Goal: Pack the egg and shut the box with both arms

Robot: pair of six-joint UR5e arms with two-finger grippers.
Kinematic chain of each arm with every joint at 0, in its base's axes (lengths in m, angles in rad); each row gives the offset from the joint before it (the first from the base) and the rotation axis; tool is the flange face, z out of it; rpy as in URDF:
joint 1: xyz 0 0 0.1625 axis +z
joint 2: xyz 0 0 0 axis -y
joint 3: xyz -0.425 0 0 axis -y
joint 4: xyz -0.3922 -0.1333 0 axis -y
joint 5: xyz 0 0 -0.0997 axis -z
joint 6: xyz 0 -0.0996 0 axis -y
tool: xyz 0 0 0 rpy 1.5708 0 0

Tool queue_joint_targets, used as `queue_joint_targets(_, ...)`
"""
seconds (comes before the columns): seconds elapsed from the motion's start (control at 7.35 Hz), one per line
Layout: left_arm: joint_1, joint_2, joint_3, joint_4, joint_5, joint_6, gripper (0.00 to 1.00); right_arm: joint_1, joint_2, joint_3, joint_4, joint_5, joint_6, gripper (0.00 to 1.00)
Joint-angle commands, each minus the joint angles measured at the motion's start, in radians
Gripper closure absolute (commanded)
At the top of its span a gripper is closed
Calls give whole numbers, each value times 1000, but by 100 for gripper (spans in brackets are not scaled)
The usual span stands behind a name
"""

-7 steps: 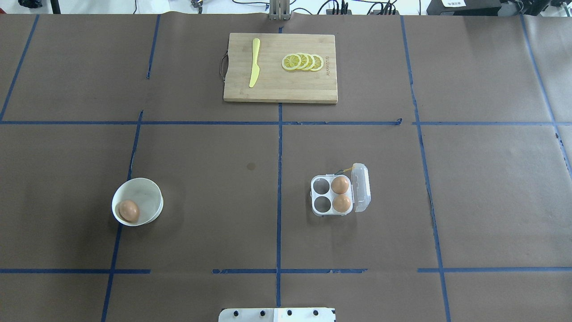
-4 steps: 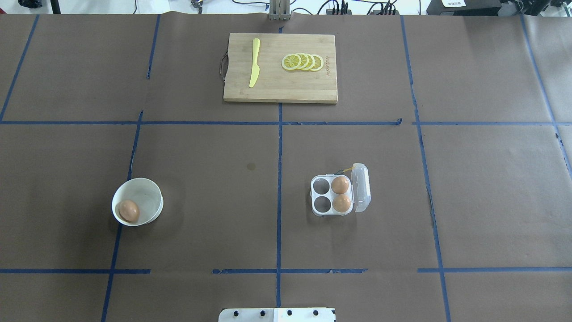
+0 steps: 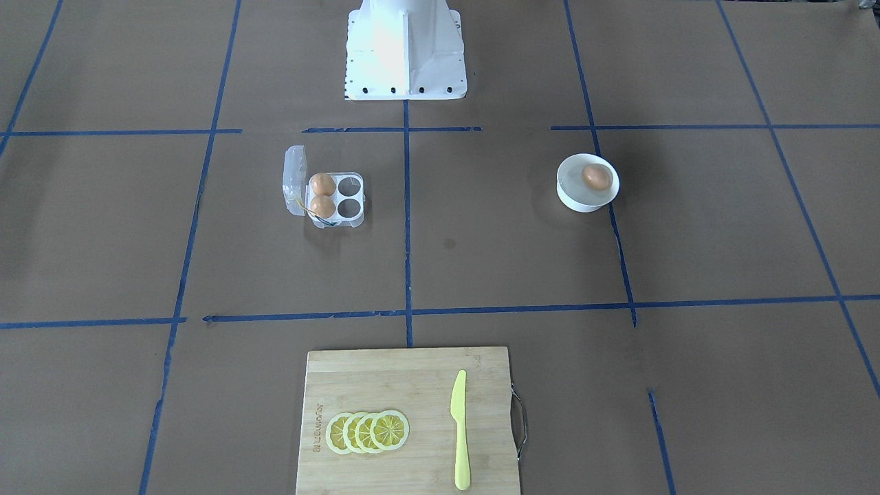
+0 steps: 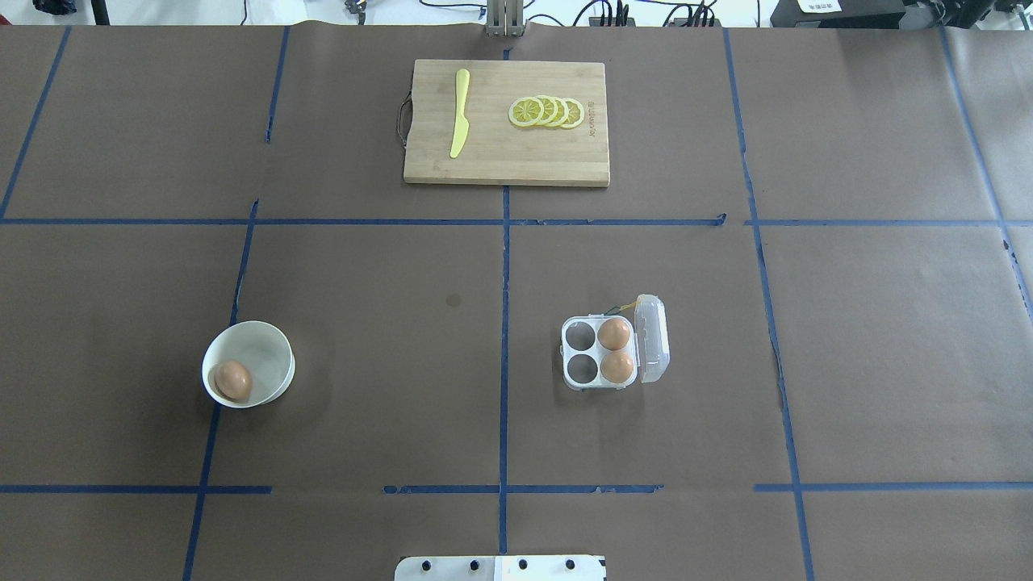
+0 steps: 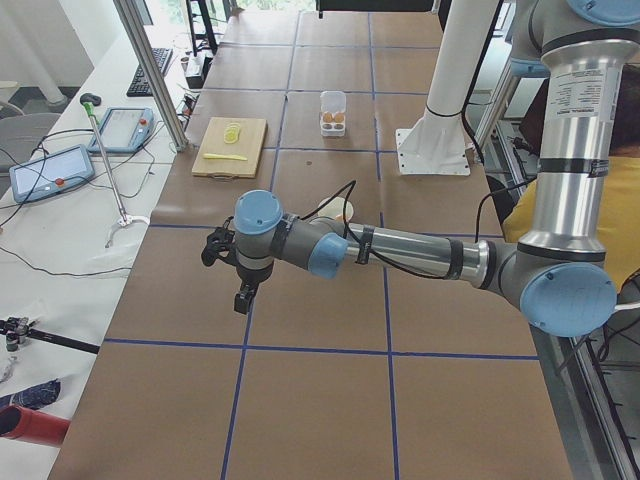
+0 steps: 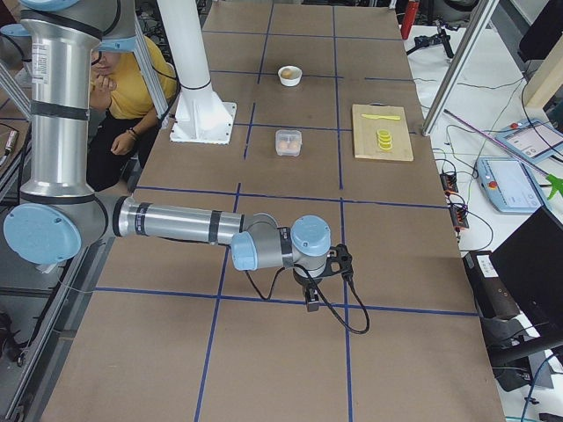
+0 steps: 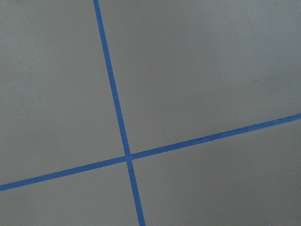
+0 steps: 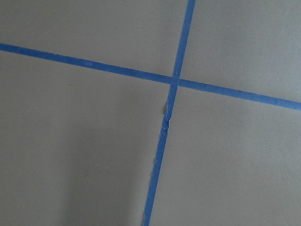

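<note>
Brown table (image 4: 888,363): one egg (image 4: 233,379) in bowl (image 4: 270,345), two eggs (image 4: 614,332) in box (image 4: 579,352); left fingers (image 5: 243,298), right fingers (image 6: 311,299) unclear

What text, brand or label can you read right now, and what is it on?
Nothing reads clearly.
On the cutting board: an engraved brand mark beside the lemon slices, too small to read.
On the black unit beyond the table: a white label, blurred, unreadable.

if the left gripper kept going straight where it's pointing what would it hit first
Probably the table, its brown paper beside a blue tape crossing: the left gripper points down and its wrist view shows nothing else there. Height is unclear.
</note>
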Motion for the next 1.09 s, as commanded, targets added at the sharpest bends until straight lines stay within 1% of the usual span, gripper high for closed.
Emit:
queue_joint_targets(0.0,48,-3,-6,0,-10,-29,0,0,1,0,0,0,0,0)
queue_joint_targets(0.27,107,-8,-44,-1,-11,-138,0,0,-1,0,0,0,0,0)
queue_joint_targets(0.41,134,-8,-61,-1,-76,-142,0,0,-1,0,0,0,2,0)
queue_joint_targets(0.54,149,-8,-81,0,-150,-202,0,0,1,0,0,0,3,0)
queue_joint_targets(0.68,208,-10,-108,-1,-149,-340,0,0,-1,-2,0,0,3,0)
queue_joint_targets(0.82,250,-10,-136,-17,-148,-438,0,0,-1,-2,0,0,3,0)
queue_joint_targets(0.95,290,-14,-145,-36,-145,-547,0,0,-1,-6,0,0,3,0)
